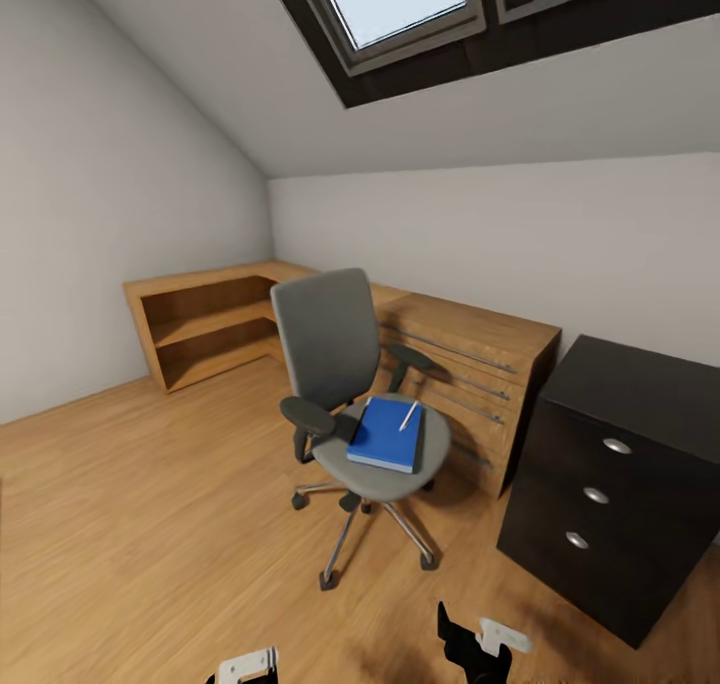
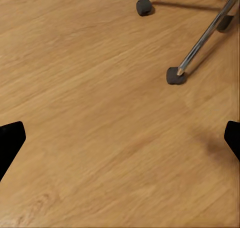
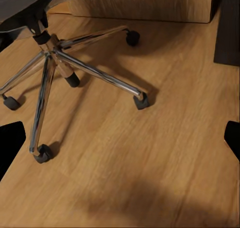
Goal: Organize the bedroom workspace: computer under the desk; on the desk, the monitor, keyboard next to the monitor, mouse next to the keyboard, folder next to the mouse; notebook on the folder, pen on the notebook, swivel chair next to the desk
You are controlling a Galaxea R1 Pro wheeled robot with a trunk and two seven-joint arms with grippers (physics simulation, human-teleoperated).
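Note:
The grey swivel chair [image 1: 335, 364] stands mid-room on the wooden floor, its back toward the light wooden dresser. On its seat lies a flat blue item [image 1: 385, 436]; whether it is the folder or the notebook I cannot tell. A thin white pen [image 1: 409, 416] rests on it. At the right stands the desk's black three-drawer unit [image 1: 610, 484]. My left gripper [image 1: 245, 667] [image 2: 120, 140] is open over bare floor short of the chair. My right gripper [image 1: 475, 646] [image 3: 120, 140] is open too, held low near the chair's metal base [image 3: 55, 58].
A light wooden dresser [image 1: 470, 364] runs along the back wall, joined by an open wooden shelf unit [image 1: 200, 324] in the left corner. Chair castors [image 2: 175, 75] [image 3: 141, 102] stick out near both grippers. Open floor lies left of the chair.

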